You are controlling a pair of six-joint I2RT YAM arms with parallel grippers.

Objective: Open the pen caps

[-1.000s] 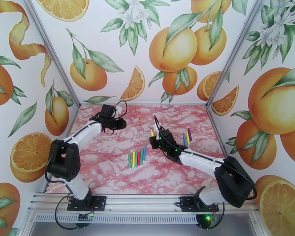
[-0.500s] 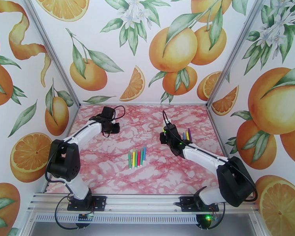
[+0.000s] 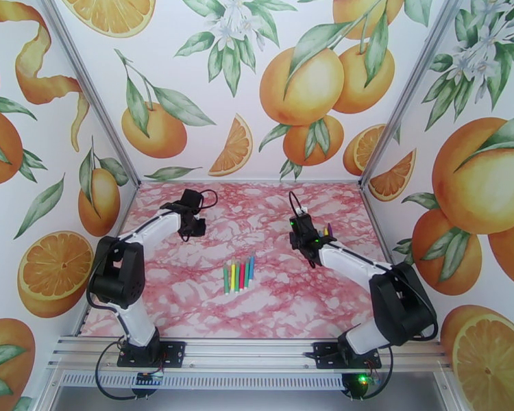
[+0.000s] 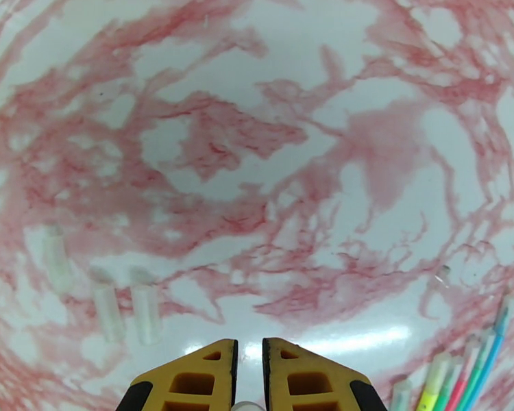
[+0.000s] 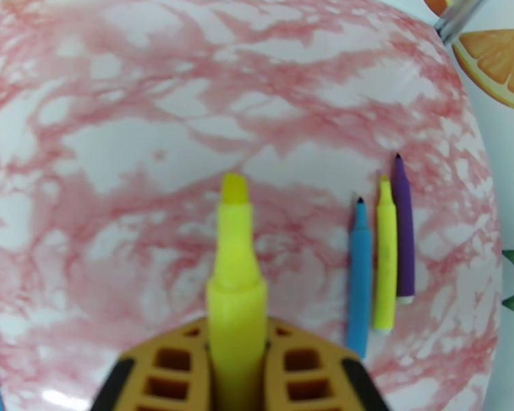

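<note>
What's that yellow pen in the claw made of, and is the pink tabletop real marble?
The yellow pen looks like matte plastic: even colour, moulded steps. The tabletop seems a glossy printed marble pattern, judging by flat veining and a light reflection; real stone can't be ruled out.

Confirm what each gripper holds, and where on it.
Right gripper: uncapped yellow pen, clamped by the barrel, tip pointing out. Left gripper: shut; something pale shows between its jaws, cannot tell what.
</note>
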